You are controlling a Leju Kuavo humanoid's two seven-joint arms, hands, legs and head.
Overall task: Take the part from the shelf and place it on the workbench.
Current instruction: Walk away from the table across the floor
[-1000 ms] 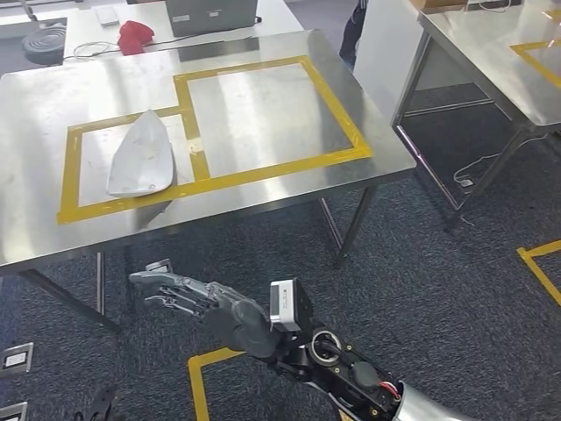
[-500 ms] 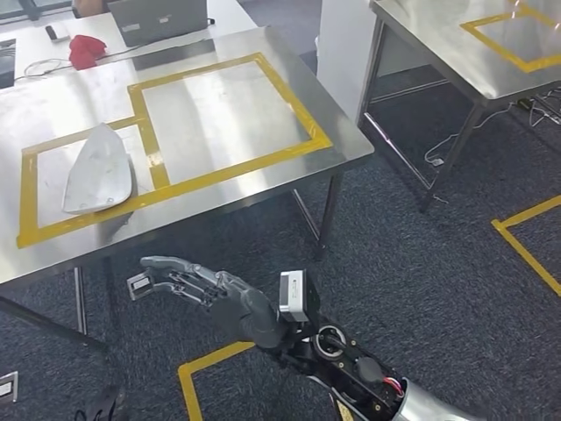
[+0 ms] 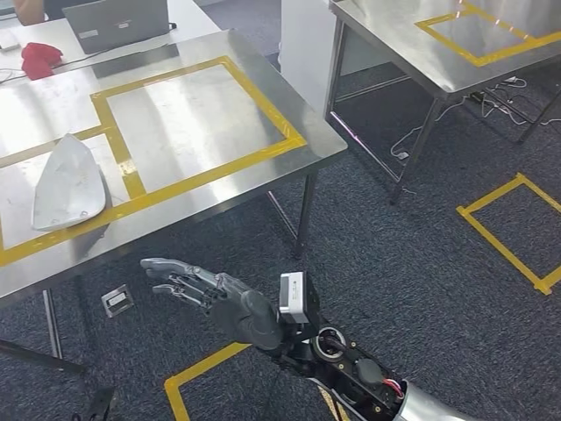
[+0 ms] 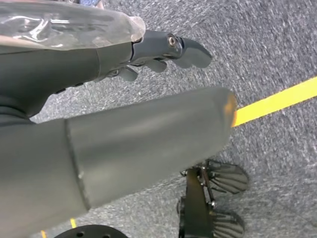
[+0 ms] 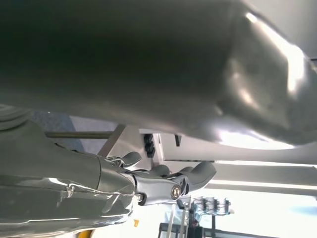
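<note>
The part (image 3: 68, 182), a pale silvery teardrop-shaped shell, lies flat on the steel workbench (image 3: 198, 114), inside the smaller yellow-taped box at its left. My right hand (image 3: 198, 289) reaches out level over the carpet in front of the bench, below its front edge, fingers straight and apart, holding nothing. The right wrist view shows the same right hand (image 5: 149, 183) with its fingers stretched out and empty. My left hand (image 4: 112, 99) hangs over the grey carpet, its fingers (image 4: 176, 49) extended with nothing in them.
A laptop (image 3: 119, 22) and a red cloth (image 3: 39, 60) lie on a white table behind the bench. A second steel table (image 3: 410, 53) stands at the right rear, with cables under it. Yellow tape boxes (image 3: 502, 237) mark the carpet. A floor socket (image 3: 117, 301) sits under the bench.
The whole picture has slid to the left, so the camera has turned right. The part stays in place on the bench. My right hand keeps its outstretched pose.
</note>
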